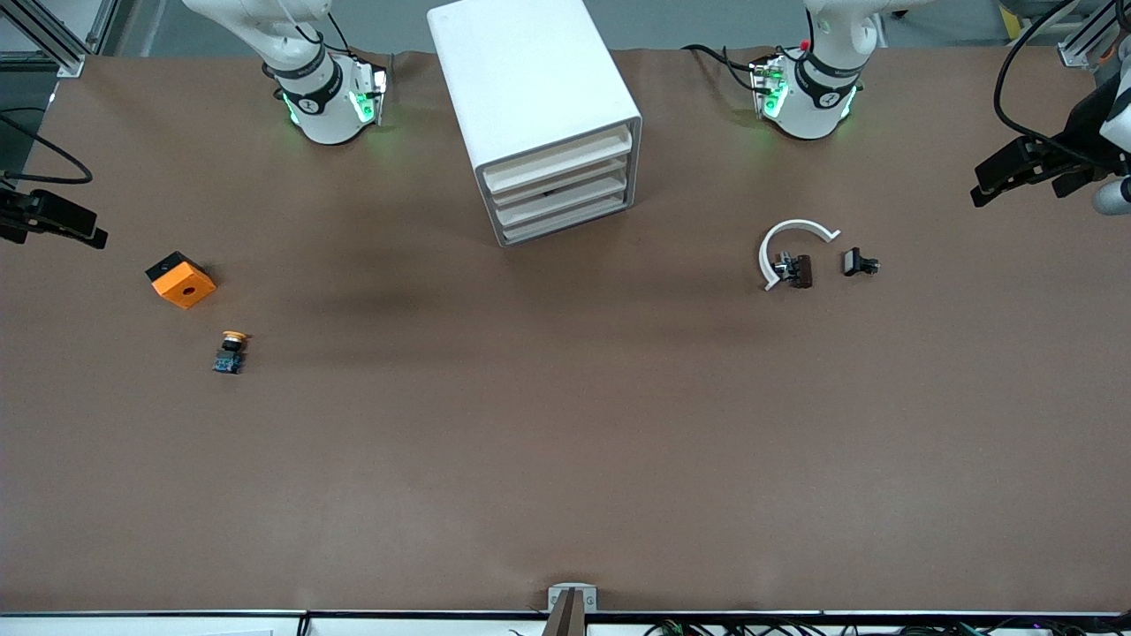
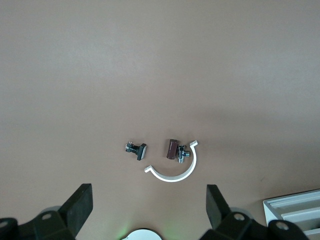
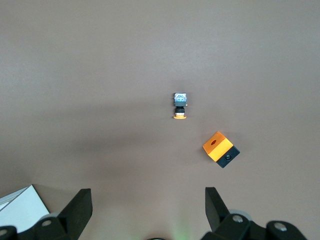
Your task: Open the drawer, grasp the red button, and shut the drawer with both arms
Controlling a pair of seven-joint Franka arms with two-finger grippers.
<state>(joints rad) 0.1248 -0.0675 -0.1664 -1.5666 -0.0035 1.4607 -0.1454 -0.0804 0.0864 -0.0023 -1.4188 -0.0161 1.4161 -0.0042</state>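
Front view: a white drawer cabinet (image 1: 530,88) stands on the brown desk (image 1: 565,442) between the two arm bases, its drawers all pushed in; the red-capped button cannot be seen anywhere; toward the right arm's end lie an orange cube (image 1: 181,281) and, nearer the camera, a yellow-capped button (image 1: 231,351); toward the left arm's end lie a white curved clip (image 1: 791,234), a brown part (image 1: 798,269) touching it, and a black part (image 1: 857,262) just beside; the left gripper (image 1: 985,181) hangs over the desk's left-arm end, the right gripper (image 1: 88,231) over its right-arm end.

Left wrist view: the left gripper (image 2: 150,200) has its fingers (image 2: 80,202) spread wide, holding nothing, above the clip (image 2: 175,175).

Right wrist view: the right gripper (image 3: 148,200) likewise has its fingers (image 3: 80,205) wide apart and empty.
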